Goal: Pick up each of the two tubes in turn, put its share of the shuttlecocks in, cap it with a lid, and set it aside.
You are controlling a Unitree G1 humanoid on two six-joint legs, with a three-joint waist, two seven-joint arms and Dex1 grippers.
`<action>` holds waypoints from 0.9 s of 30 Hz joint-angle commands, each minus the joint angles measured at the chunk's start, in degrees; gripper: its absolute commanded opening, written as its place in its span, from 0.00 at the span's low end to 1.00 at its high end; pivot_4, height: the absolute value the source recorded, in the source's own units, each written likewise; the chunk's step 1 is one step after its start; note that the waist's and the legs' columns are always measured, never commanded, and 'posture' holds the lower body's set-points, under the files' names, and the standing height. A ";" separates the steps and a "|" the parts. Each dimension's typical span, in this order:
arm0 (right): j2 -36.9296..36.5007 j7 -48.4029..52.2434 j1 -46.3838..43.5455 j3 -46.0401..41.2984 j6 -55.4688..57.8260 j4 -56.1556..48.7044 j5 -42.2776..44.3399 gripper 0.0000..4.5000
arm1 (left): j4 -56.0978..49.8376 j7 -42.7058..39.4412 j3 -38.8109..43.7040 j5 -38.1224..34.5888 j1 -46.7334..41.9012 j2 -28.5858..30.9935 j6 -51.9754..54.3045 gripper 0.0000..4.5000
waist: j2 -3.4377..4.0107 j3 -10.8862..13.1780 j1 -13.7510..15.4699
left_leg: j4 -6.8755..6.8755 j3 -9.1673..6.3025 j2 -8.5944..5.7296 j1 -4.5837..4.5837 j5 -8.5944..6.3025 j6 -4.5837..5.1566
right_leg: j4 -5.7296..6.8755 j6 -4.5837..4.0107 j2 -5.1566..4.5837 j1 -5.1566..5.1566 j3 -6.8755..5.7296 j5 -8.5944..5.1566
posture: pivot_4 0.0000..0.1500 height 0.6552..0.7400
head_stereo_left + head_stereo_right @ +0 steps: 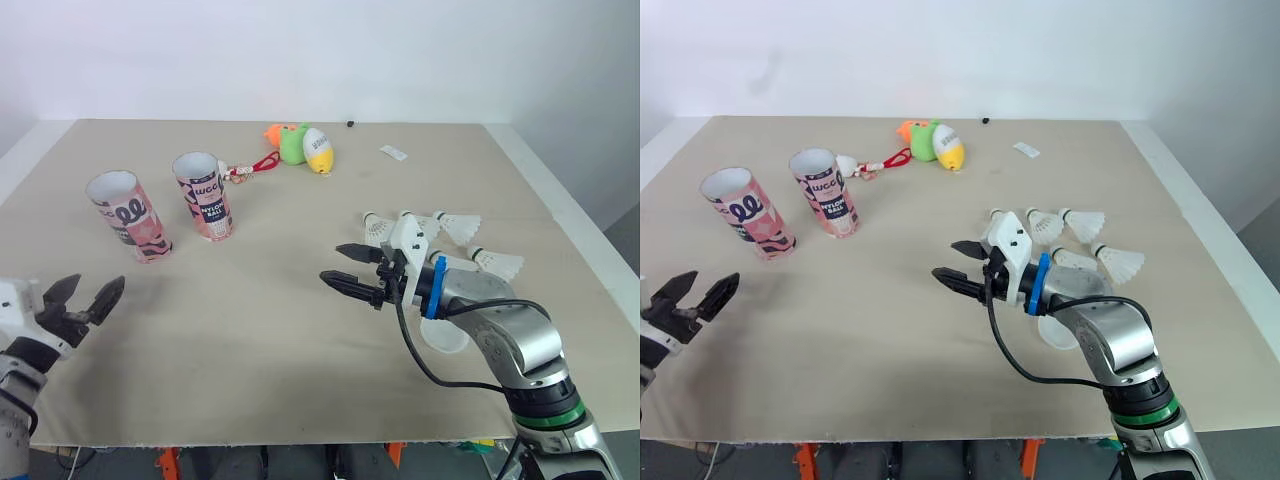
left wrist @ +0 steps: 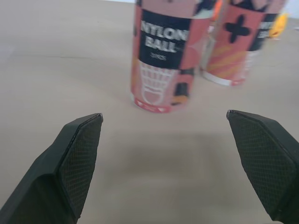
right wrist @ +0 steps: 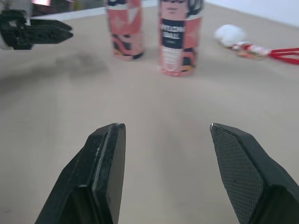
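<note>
Shuttlecocks [image 1: 461, 228] lie partly behind the right gripper [image 1: 330, 263] & its wrist, so exact count can't be told; clear lid [image 1: 450, 338] mostly under the r. forearm, single or stacked unclear; dark speck [image 1: 350, 124] at far edge of surface [image 1: 250, 330] too small to name; white slip [image 1: 393, 152], print unreadable; left wrist view: nearer tube [image 2: 161, 56] cut off at the top edge, farther tube [image 2: 238, 42] blurred & cut off too; right wrist view: both tubes lose their tops to the edge, red cord [image 3: 280, 52] runs out of frame, white blob [image 3: 231, 33] beside it too blurred to identify.
</note>
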 commanded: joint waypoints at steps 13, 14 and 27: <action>3.72 -6.83 1.41 0.14 -0.35 -7.33 -2.92 0.69 | 16.54 -3.90 -8.06 6.75 -15.46 5.40 -3.54 0.98 | 0.02 0.01 -0.03 | -0.06 -0.01 0.28 -0.01 0.00 0.00 | 0.00 -0.20 0.29 -0.10 -0.04 0.06 | 1.00 0.91; 3.77 -7.12 1.59 0.00 -0.28 -7.36 -2.95 0.69 | 18.07 -4.35 -8.65 7.43 -16.47 5.77 -4.21 0.98 | 0.01 0.01 -0.03 | -0.06 0.00 0.31 -0.01 0.00 0.00 | 0.00 -0.22 0.32 -0.10 -0.05 0.08 | 1.00 0.91; 3.19 -7.98 3.11 -1.32 0.26 -8.70 -2.45 0.69 | 40.58 -8.51 -14.41 14.34 -31.97 7.79 -12.01 0.98 | 0.00 0.00 -0.02 | -0.06 0.03 0.32 -0.18 0.00 0.00 | 0.02 -0.29 0.34 -0.31 -0.05 0.14 | 1.00 0.91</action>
